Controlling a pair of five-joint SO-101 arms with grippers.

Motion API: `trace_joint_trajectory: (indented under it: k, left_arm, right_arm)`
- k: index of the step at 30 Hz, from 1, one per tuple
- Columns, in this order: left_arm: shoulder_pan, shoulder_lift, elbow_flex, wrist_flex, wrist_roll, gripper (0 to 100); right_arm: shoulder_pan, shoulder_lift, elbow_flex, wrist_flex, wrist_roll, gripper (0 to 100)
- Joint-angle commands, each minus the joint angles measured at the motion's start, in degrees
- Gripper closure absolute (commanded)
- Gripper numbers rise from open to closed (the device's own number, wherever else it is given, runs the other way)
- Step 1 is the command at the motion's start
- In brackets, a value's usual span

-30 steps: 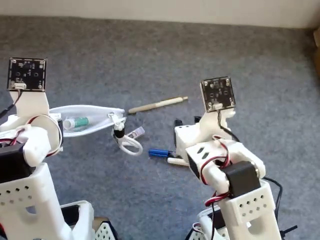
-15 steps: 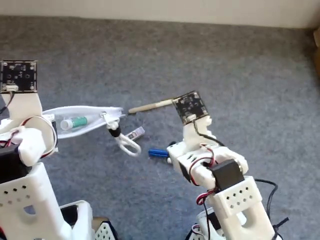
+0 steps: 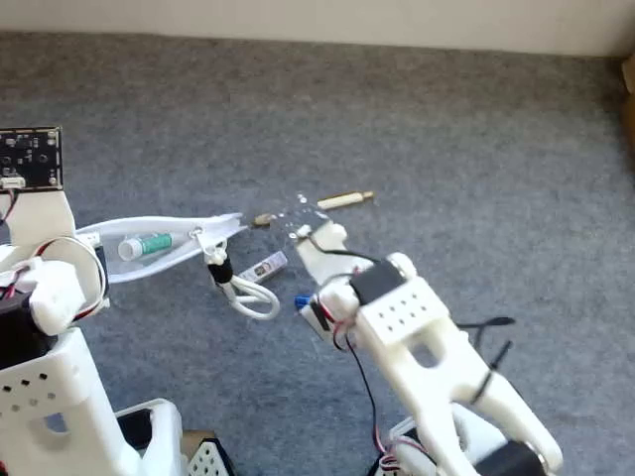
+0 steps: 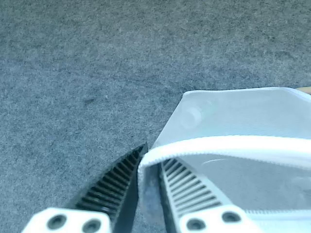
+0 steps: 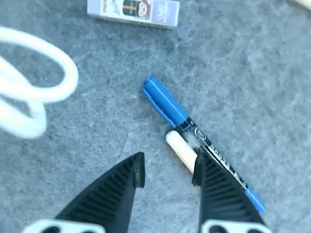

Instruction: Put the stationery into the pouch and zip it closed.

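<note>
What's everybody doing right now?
Left gripper shut on pouch. Right gripper open over pen. Pouch open, tube inside. Cord lies near pen.

High view overlooks the floor (image 3: pixel 476 149); close wrist views share its pouch (image 4: pixel 243 116) and, seemingly, blue pen (image 5: pixel 165 104).

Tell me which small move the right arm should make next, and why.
Probably nudge the open right gripper sideways until its fingers straddle the blue-capped marker pen, before lowering. One finger now sits over that pen and the short cream stick beside it, so closing here would likely miss.
</note>
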Motion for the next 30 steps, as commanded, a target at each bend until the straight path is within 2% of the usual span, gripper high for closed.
trace_joint_trajectory:
  k: [1, 13, 19, 30]
  left_arm:
    - [-0.7, 1.3, 1.3, 0.1, 0.3, 99]
    - [-0.8, 1.3, 1.4, 0.1, 0.2, 99]
    - [-4.2, 1.3, 1.0, 0.0, 0.2, 99]
    - [-4.3, 1.3, 1.3, 0.0, 0.2, 99]
  right_arm:
    - [-0.9, 5.4, -6.5, -1.0, 3.5, 83.8]
    - [-4.0, 22.6, -16.1, -3.6, 7.3, 83.8]
    - [-3.6, 28.3, -16.0, -9.5, 7.4, 83.8]
    - [-1.4, 34.4, -16.3, -9.5, 9.2, 84.3]
